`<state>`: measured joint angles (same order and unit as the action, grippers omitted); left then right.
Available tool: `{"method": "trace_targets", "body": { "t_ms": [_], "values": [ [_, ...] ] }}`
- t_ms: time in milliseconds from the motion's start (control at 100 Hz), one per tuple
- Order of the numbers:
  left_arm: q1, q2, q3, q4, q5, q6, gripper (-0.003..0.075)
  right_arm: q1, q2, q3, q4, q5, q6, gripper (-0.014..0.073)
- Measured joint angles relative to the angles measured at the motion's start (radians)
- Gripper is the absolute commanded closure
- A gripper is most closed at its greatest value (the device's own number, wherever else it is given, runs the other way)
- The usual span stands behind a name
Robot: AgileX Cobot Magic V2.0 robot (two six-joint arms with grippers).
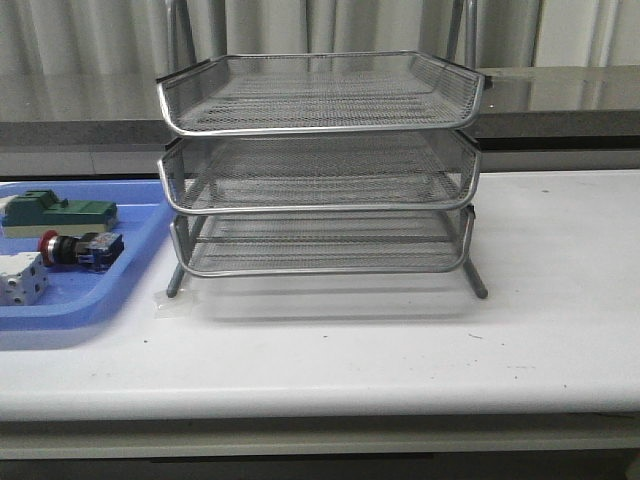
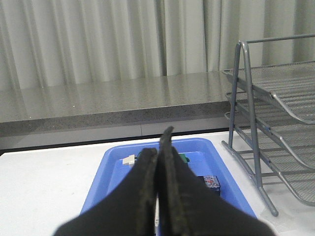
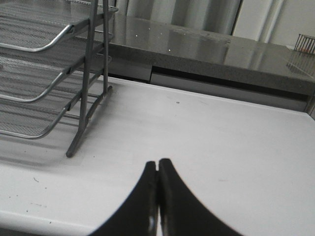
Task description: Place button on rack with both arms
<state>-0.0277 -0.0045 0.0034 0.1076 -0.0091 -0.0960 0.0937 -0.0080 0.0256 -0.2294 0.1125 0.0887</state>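
The white table [image 1: 400, 350] spans the whole front view, with a grey counter [image 1: 560, 95] and pale curtains [image 2: 83, 39] behind it. On the table, about centre, stands the rack [image 1: 320, 165]: three wire-mesh trays stacked on a metal frame, each tray stepped slightly back from the one below, its feet resting on the tabletop. Nothing shows in any tray.

To the left of the rack, just beside its left foot, lies the blue tray [image 1: 70, 305]. At the tray's far side sits a green-and-white block [image 1: 58, 211]. Nearer and at the tray's left lies a white block [image 1: 20, 277]. Between them lies the button [image 1: 80, 248], on its side, red cap pointing left and blue-and-black block to the right, well apart from the rack.

The left gripper [image 2: 158, 157] hangs above the near part of the blue tray, its black fingers pressed together with nothing between them. The right gripper [image 3: 157, 169] hangs over bare table to the right of the rack, fingers likewise closed on nothing.
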Motion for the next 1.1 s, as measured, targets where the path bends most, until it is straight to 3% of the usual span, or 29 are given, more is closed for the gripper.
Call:
{"method": "trace_targets", "body": {
  "t_ms": [160, 270, 480, 800, 1100],
  "values": [
    [0.0, 0.0, 0.0, 0.0, 0.0, 0.0, 0.0741, 0.0, 0.0, 0.0, -0.002, -0.113, 0.0, 0.0652],
    [0.0, 0.0, 0.0, 0.0, 0.0, 0.0, 0.0741, 0.0, 0.0, -0.011, 0.027, -0.113, -0.001, 0.0652],
    [0.0, 0.0, 0.0, 0.0, 0.0, 0.0, 0.0741, 0.0, 0.049, -0.185, 0.164, 0.094, -0.001, 0.0652],
    [0.0, 0.0, 0.0, 0.0, 0.0, 0.0, 0.0741, 0.0, 0.398, -0.519, 0.294, 0.475, -0.002, 0.0652],
    [0.0, 0.0, 0.0, 0.0, 0.0, 0.0, 0.0741, 0.0, 0.663, -0.649, 0.383, 0.486, -0.002, 0.0652]
  ]
}}
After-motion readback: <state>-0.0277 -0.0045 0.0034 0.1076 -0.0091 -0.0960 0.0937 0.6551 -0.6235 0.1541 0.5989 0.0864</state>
